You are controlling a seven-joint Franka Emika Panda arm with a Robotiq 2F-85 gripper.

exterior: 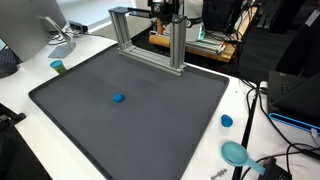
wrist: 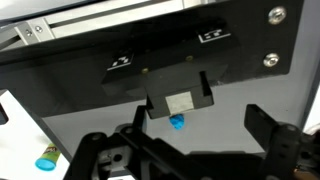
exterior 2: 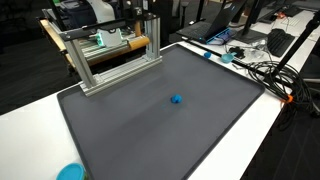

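In the wrist view the gripper [wrist: 180, 142] has its fingers [wrist: 268, 130] spread wide and holds nothing, touching nothing. Straight ahead, centred between them, lies the small blue piece [wrist: 177, 122] (too small to tell any long axis). It sits apart from the claw on the black mat [exterior: 150, 120], near the mat's middle in both exterior views [exterior 2: 176, 99]. An aluminium frame [exterior: 150, 45] stands beyond it.

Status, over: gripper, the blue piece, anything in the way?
Gripper open, empty. Small blue piece on the dark mat, untouched. Metal frame stands at the mat's edge, apart from it.
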